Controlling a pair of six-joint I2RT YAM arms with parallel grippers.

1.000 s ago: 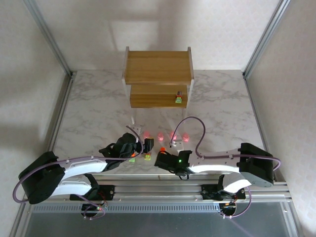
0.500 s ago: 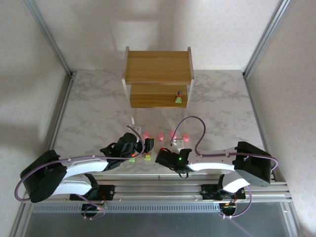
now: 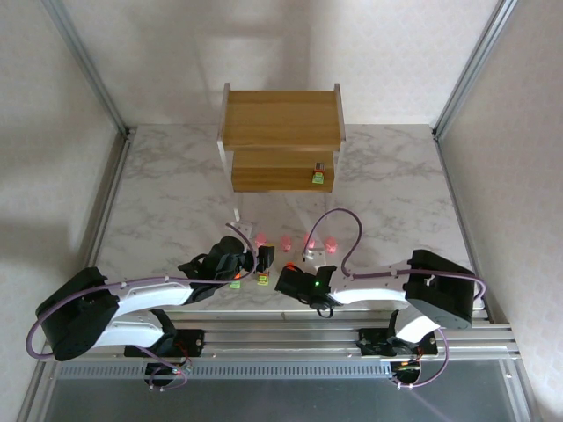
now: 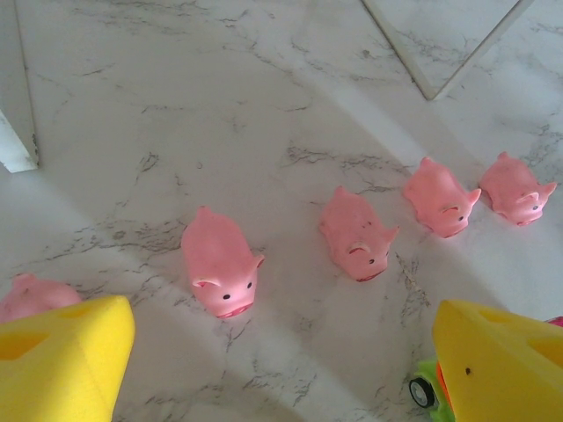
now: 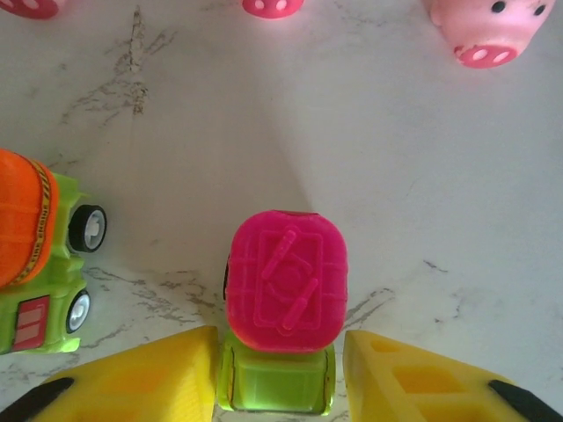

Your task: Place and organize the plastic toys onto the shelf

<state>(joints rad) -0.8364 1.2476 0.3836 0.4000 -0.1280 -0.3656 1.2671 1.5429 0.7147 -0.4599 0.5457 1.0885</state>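
Since the earlier view the right arm had swung a little leftward, and its hand (image 5: 280, 374) had narrowed round a magenta-topped toy truck (image 5: 286, 294). Its yellow fingers (image 5: 158, 378) flanked the truck's green base on the desk (image 5: 396, 176); whether they pressed it could not be told. The left hand (image 4: 281, 352) hung wide open near five pink pigs (image 4: 222, 264). One blocky toy (image 3: 318, 176) sat on the lower tier of the shelf (image 3: 281, 119)
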